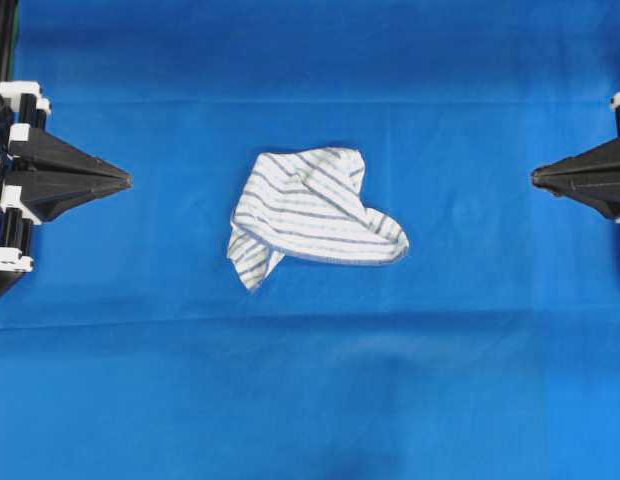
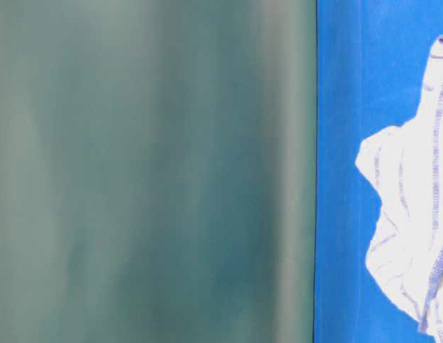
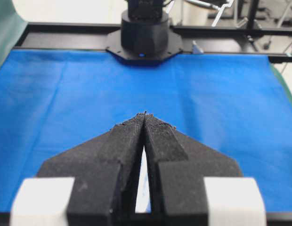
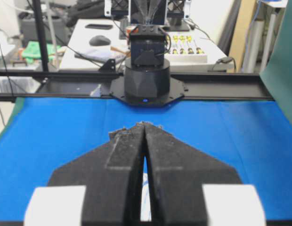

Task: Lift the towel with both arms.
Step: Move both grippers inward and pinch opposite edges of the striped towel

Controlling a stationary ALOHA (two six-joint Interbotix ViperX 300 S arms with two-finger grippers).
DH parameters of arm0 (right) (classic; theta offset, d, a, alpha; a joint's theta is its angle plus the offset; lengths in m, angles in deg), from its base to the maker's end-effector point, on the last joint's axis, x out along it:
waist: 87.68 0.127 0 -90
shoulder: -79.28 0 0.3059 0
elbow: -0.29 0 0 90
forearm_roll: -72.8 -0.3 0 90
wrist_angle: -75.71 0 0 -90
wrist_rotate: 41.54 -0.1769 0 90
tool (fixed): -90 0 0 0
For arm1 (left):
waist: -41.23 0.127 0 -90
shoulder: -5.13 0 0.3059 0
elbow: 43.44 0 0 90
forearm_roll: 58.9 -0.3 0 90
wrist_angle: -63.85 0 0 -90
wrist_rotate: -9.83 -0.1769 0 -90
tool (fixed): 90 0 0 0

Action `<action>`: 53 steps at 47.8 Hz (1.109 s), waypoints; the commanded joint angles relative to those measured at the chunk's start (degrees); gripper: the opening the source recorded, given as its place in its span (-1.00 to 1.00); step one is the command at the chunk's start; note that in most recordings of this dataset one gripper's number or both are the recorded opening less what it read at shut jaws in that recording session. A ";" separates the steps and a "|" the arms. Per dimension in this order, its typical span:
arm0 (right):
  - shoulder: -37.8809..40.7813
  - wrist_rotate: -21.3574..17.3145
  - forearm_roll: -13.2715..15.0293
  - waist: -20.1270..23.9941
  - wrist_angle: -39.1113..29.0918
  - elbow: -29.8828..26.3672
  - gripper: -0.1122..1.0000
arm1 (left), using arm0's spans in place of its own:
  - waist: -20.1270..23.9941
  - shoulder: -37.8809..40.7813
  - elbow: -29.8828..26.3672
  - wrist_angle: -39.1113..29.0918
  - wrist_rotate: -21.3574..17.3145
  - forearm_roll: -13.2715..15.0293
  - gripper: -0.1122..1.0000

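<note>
The towel, white with thin blue and grey stripes, lies crumpled on the blue sheet in the middle of the overhead view. The table-level view shows part of the towel at its right edge. My left gripper sits at the far left, its wedge tips together, well short of the cloth. At the far right, my right gripper points inward, also apart from the towel. Seen from the wrists, the left gripper and right gripper both have their tips touching, with only a sliver of white cloth visible through the slit behind.
The blue sheet covers the whole work surface. A green backdrop fills most of the table-level view. Each wrist view shows the opposite arm's black base on a black rail at the sheet's far edge, with a cluttered desk beyond in the right wrist view only.
</note>
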 commanded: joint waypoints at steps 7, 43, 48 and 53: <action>2.37 0.00 -0.26 -0.35 -3.43 -2.90 -0.80 | -0.88 0.88 -1.58 -2.20 -0.09 1.14 -0.79; 36.56 -3.87 -0.26 -0.26 -8.00 -12.30 0.14 | -1.49 31.99 -4.48 1.41 0.70 1.67 0.05; 41.04 -3.87 -0.26 -0.26 -8.00 -13.71 0.42 | -1.32 35.95 -4.75 1.49 1.05 1.67 0.58; 45.44 -3.96 -0.26 -0.53 -7.82 -15.29 0.37 | -1.14 39.73 -5.54 1.58 1.05 1.85 0.86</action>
